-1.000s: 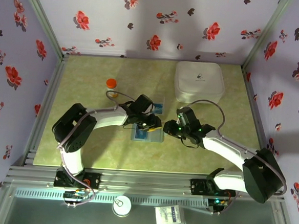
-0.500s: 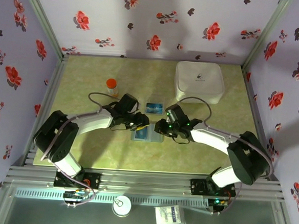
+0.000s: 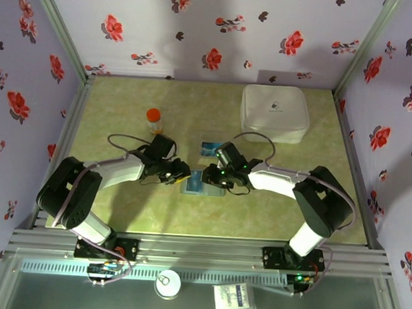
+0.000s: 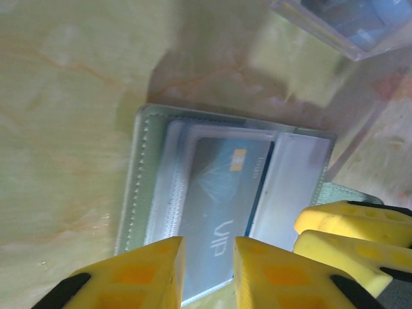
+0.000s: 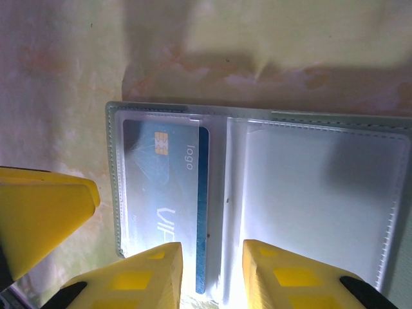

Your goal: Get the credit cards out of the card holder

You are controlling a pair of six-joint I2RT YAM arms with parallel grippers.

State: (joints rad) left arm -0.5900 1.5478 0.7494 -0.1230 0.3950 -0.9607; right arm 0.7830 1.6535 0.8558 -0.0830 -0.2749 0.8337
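You are working in a robot test cell: a boxed-in lab bench, not a home or a shop. The tabletop (image 3: 117, 212) is a green marbled sheet, closed in along its far, left and right edges by walls (image 3: 200, 34) papered with red and dark flowers. Bare metal posts (image 3: 59, 27) rise from its far corners. A slotted metal rail (image 3: 199, 256) runs along the near edge, where the left arm (image 3: 116, 171) and the right arm (image 3: 282, 182) are bolted, their cables exposed.
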